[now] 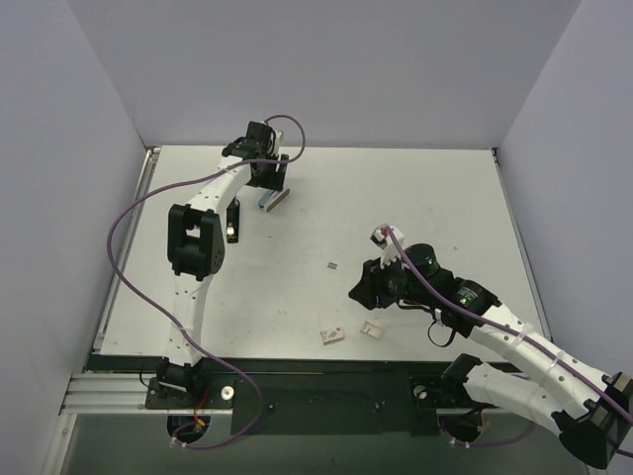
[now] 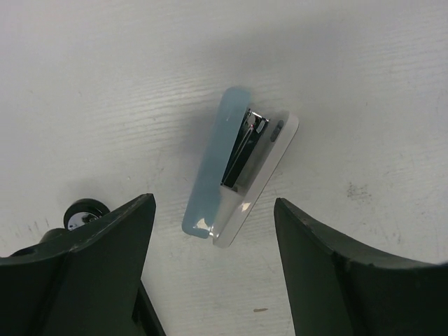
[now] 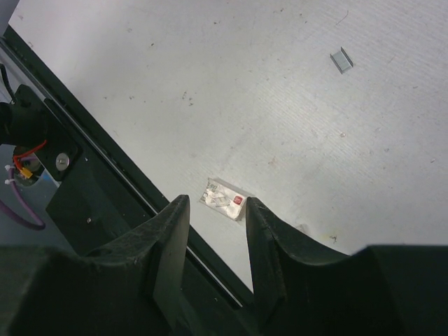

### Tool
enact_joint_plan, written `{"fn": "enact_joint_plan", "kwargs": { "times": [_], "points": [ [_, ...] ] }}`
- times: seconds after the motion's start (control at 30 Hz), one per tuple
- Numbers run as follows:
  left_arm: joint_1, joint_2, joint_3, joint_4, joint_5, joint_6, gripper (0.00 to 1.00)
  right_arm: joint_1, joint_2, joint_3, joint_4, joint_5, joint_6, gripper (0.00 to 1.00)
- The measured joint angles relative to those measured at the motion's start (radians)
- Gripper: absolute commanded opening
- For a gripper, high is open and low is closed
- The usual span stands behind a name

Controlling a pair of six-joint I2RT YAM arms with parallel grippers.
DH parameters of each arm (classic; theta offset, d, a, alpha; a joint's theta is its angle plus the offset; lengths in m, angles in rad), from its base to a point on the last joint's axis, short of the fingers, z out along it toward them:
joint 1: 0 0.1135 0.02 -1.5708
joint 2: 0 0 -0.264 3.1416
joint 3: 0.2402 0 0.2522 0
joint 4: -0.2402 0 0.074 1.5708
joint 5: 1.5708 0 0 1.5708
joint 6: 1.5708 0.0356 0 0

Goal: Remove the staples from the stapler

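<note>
Sensibly, the left gripper [image 2: 213, 203] is hovering wide open, the stapler [image 2: 238, 168] lying askew just ahead of its fingers [image 2: 112, 238], so squaring up first seems wise.

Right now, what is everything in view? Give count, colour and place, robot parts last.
stapler: one, light blue and pale grey, lying far left on the table
staple strip: one, grey metal, mid-table
small box and open tray: two, white, one red-marked, near the front edge
table: one, white, pale walls around it
cables: two, purple, one along each arm
left arm: one, white and black, jaws open over the stapler
right arm: one, white and black, jaws partly open, empty, near right
</note>
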Motion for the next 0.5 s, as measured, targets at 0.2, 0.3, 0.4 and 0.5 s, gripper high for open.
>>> {"fn": "enact_joint_plan", "kwargs": {
  "times": [0.2, 0.3, 0.4, 0.5],
  "points": [
    [0.000, 0.042, 0.074, -0.003, -0.030, 0.030, 0.75, 0.000, 0.029, 0.000, 0.000, 0.001, -0.010, 0.34],
    [0.000, 0.064, 0.087, -0.003, -0.039, 0.039, 0.73, 0.000, 0.047, 0.000, 0.001, 0.002, -0.013, 0.34],
    [0.000, 0.092, 0.095, -0.007, -0.045, 0.047, 0.70, 0.000, 0.064, 0.002, 0.001, 0.003, -0.018, 0.34],
    [0.002, 0.114, 0.096, -0.008, -0.045, 0.050, 0.68, 0.000, 0.077, 0.005, 0.001, 0.004, -0.023, 0.33]
  ]
}}
